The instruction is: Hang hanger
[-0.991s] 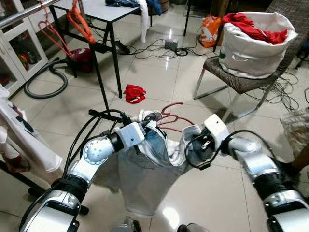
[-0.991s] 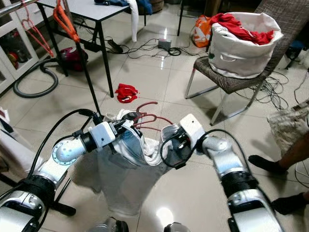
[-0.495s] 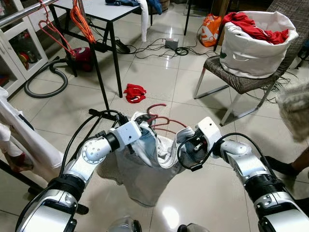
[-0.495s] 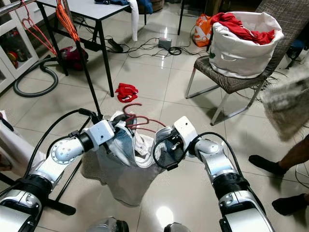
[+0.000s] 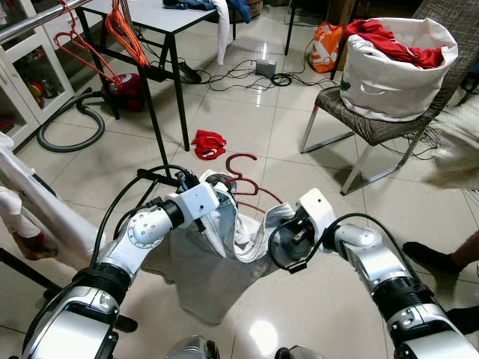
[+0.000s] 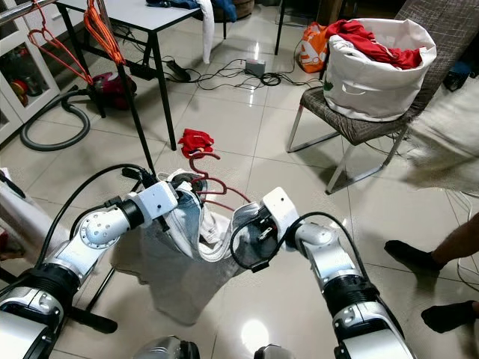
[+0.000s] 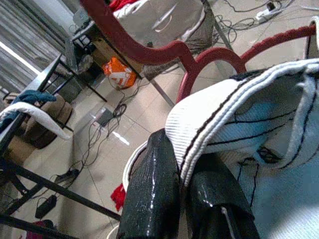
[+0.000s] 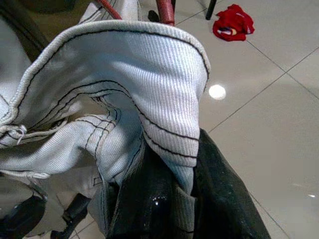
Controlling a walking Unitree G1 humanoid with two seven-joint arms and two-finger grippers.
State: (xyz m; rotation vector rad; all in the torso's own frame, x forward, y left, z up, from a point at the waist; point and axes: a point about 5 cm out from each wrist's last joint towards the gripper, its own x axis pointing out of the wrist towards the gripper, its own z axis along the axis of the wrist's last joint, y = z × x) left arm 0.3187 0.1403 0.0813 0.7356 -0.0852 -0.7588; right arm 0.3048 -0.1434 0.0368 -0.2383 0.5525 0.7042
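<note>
left eye view: both grippers pinch the garment (image 5: 224,254) rim, hanger (image 5: 241,176) protruding.

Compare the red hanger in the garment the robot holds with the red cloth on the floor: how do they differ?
The red hanger is a rigid curved hook; the red cloth is a soft crumpled heap. The hanger sits inside the white garment, whose rim is pinched by the left gripper and right gripper above the floor; the cloth lies loose on the tiles near a table leg. Both are red.

garment (image 5: 224,247) white/grey ribbed with black stitching, hanger (image 5: 243,173) dark red. basket (image 5: 385,75) white holding red clothes (image 5: 393,41); orange bag (image 5: 327,46); red rag (image 5: 208,143) on pale tiles.
</note>
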